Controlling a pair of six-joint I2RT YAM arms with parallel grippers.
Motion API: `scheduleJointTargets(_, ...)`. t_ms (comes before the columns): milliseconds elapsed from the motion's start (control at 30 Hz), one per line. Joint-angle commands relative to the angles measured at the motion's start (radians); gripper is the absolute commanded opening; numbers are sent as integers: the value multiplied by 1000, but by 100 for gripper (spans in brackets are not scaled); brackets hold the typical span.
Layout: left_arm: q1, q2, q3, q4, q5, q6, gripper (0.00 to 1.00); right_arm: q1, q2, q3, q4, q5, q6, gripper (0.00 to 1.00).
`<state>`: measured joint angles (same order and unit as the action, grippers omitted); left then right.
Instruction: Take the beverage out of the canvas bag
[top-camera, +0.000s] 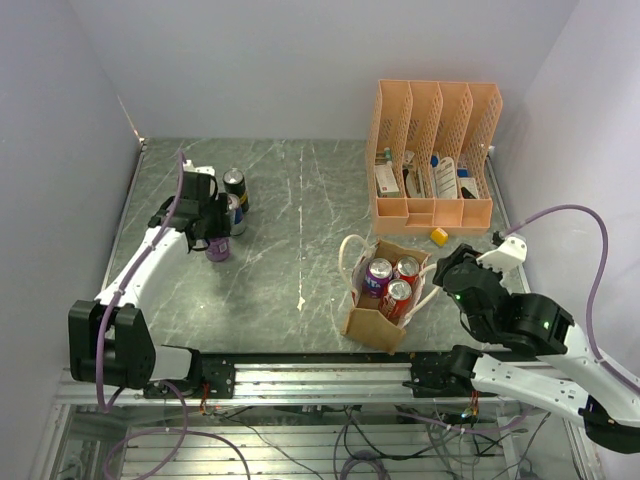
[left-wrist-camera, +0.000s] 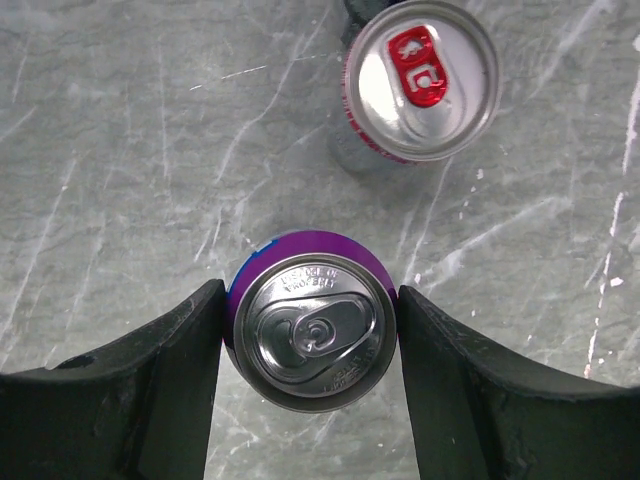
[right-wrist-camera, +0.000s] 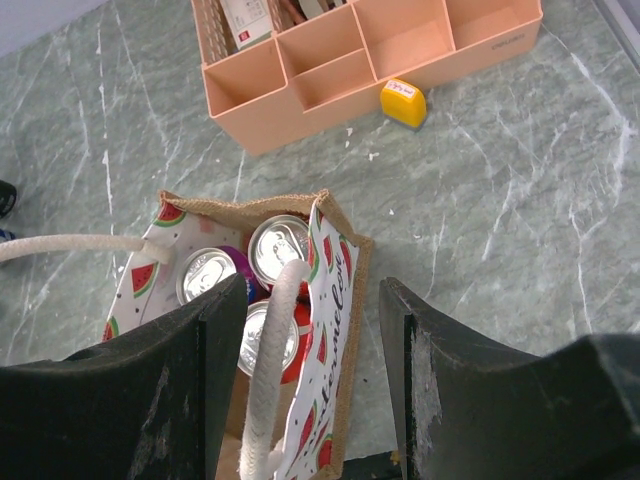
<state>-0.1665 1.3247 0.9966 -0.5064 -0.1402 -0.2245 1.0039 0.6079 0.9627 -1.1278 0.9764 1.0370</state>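
Observation:
The tan canvas bag (top-camera: 372, 322) stands at the front middle with white rope handles (right-wrist-camera: 268, 372). It holds three cans: a purple one (top-camera: 378, 273) and two red ones (top-camera: 407, 267) (top-camera: 397, 294); their silver tops show in the right wrist view (right-wrist-camera: 279, 249). My right gripper (top-camera: 447, 272) (right-wrist-camera: 312, 300) is open just above the bag's right wall (right-wrist-camera: 335, 330), with one rope handle between its fingers. My left gripper (top-camera: 214, 238) (left-wrist-camera: 310, 310) is at the far left, shut on an upright purple can (left-wrist-camera: 310, 335) (top-camera: 218, 249) over the table.
Two more cans (top-camera: 234, 184) (top-camera: 236, 212) stand behind the left gripper; one with a red tab (left-wrist-camera: 422, 80) shows in the left wrist view. A peach file organizer (top-camera: 435, 150) (right-wrist-camera: 330, 80) stands at the back right, with a small yellow object (top-camera: 439, 236) (right-wrist-camera: 403, 103) in front of it.

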Motion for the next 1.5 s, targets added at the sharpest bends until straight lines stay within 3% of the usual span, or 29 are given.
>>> scheduleJointTargets(0,1,-42,-32,176,90,34,7,4,27,10,-13,29,23,55)
scheduleJointTargets(200,1,-73,-105,276,96,69,7,4,38,11,-14,27,19,55)
scheduleJointTargets(1033,2,-19,-114,284,102,71,8,4,12,5,3,20,5,55)
scheduleJointTargets(1333,2,8,-96,256,92,49,15,5,10,5,0,19,6,55)
scheduleJointTargets(1467,16,48,-39,172,74,-24,30,5,1,5,2,19,7,55)
